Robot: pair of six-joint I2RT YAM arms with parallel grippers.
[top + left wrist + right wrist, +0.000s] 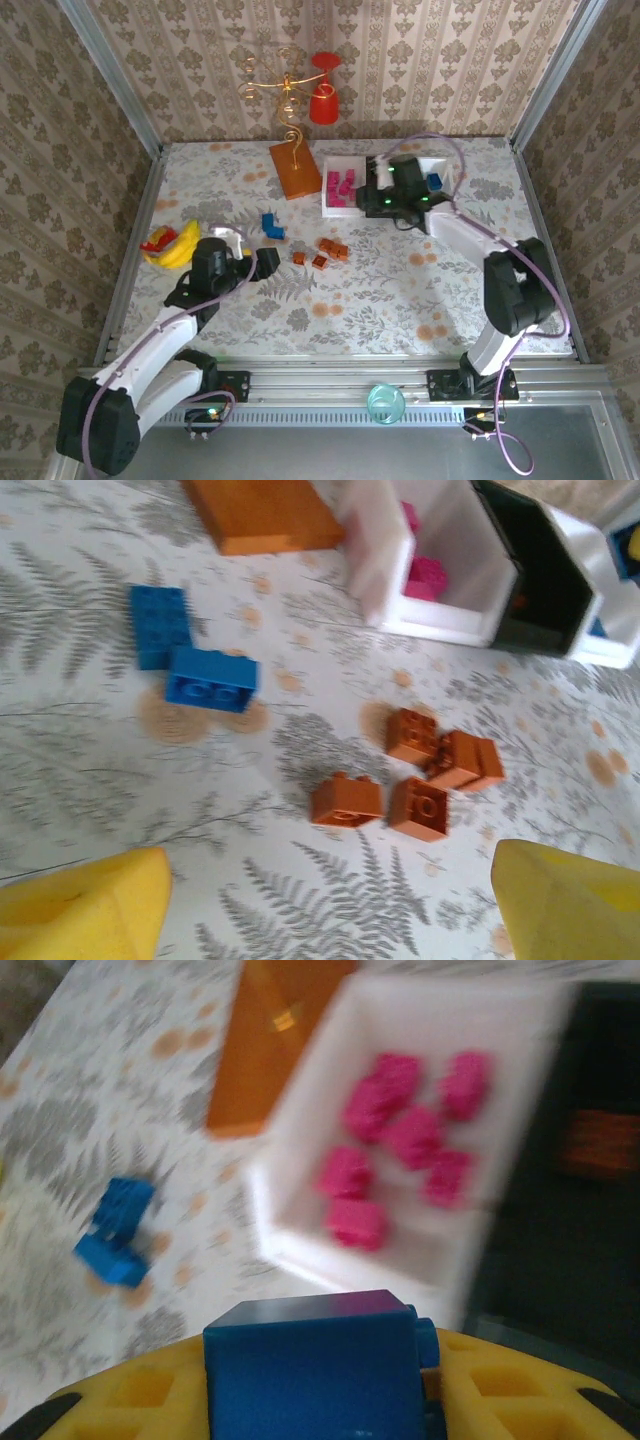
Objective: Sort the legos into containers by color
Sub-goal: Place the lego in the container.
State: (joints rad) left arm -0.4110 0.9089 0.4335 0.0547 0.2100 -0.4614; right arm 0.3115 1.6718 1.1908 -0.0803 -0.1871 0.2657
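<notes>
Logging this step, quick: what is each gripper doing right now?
Left gripper: open, holding nothing.
Right gripper: closed on a blue block.

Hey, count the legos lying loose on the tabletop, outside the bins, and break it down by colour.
Blue legos: 2
Orange-brown legos: 5
Pink legos: 0 loose; those in view lie in the white bin
Total: 7
</notes>
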